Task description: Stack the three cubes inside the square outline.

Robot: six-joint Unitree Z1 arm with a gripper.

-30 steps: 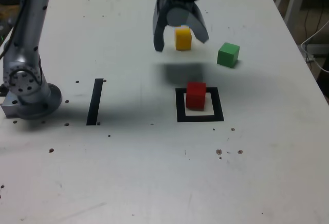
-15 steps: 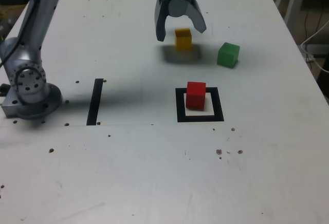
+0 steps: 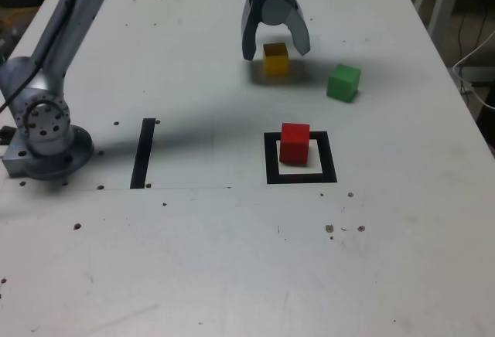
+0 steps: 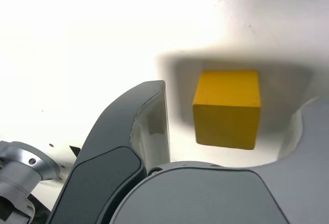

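The yellow cube (image 3: 275, 58) is seen resting on the white table (image 3: 193, 260), far from the camera in the exterior view, well apart from the square outline (image 3: 301, 158). It is bracketed by the gripper (image 3: 276, 42), whose jaws are spread wide, one on either side of the cube, with a gap visible on both sides in the wrist view (yellow cube (image 4: 227, 108), gripper (image 4: 226, 131)); nothing is held. Contact with the cube is not seen.

The red cube (image 3: 294, 142) is placed inside the square outline, sitting toward its left side in the exterior view and partly hiding the far tape. The green cube (image 3: 343, 82) is left on the table toward the exterior view's right of the yellow one, near it but not touching.

Progress is judged as roughly one third: the base cube is in place, two cubes are unstacked. The current step is judged to be the grasp of the yellow cube; closing, lifting, placing on red, then the green cube are left.

A straight black tape strip (image 3: 143, 152) is seen at the exterior view's left, beside the arm's base (image 3: 45, 132), well clear. Small dark specks are scattered on the table. Nothing is seen blocking the way from yellow cube to red; the green cube lies off to the side.
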